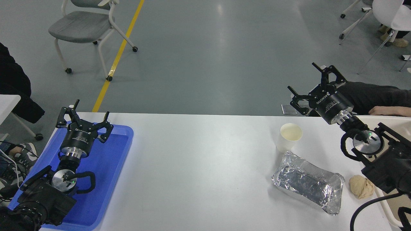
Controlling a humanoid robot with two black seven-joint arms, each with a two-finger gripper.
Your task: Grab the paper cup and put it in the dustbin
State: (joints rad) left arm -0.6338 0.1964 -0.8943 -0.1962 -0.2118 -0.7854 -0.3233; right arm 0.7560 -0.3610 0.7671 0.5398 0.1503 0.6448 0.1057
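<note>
The white paper cup [290, 137] stands upright on the white table [199, 166], right of centre, its cream inside showing. My right gripper [305, 82] is open and empty, raised past the table's far edge, up and to the right of the cup and apart from it. The cream dustbin [387, 120] shows only as a strip of rim at the right edge, mostly hidden behind my right arm. My left gripper [86, 113] is open and empty, parked over the blue tray [110, 166] at the lower left.
A crumpled silver foil container [308, 182] lies just in front of the cup. A beige dough-like lump [361, 186] sits to its right. A person's arm [385, 110] rests at the far right edge. Chairs stand on the floor beyond the table.
</note>
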